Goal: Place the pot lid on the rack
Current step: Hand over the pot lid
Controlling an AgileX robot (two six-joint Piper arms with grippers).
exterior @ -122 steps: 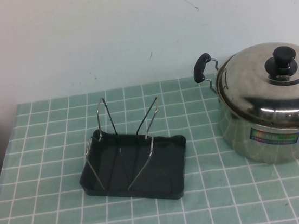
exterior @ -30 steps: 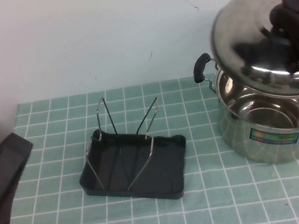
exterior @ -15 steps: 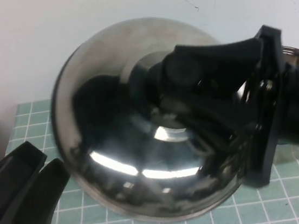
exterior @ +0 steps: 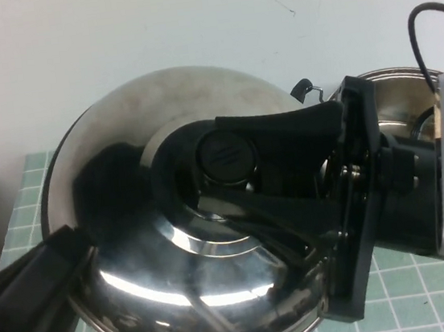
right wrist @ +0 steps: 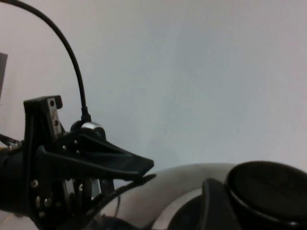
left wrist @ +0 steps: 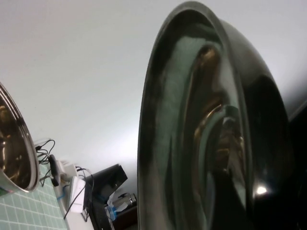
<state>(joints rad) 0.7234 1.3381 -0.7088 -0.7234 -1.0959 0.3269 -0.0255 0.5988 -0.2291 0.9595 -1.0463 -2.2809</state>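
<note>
While the right gripper is clamping the black knob, its fingers are holding one pot lid aloft, hiding the table; the left gripper, lower-left, is closing on the lid's rim; one pot behind.

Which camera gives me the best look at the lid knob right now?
The high view: the black knob faces the camera, centred on the pot lid, clamped by the right hand. The right wrist view catches most of the knob, close up. The left wrist view shows the lid's rim and underside; left hand is closing on the rim.
</note>
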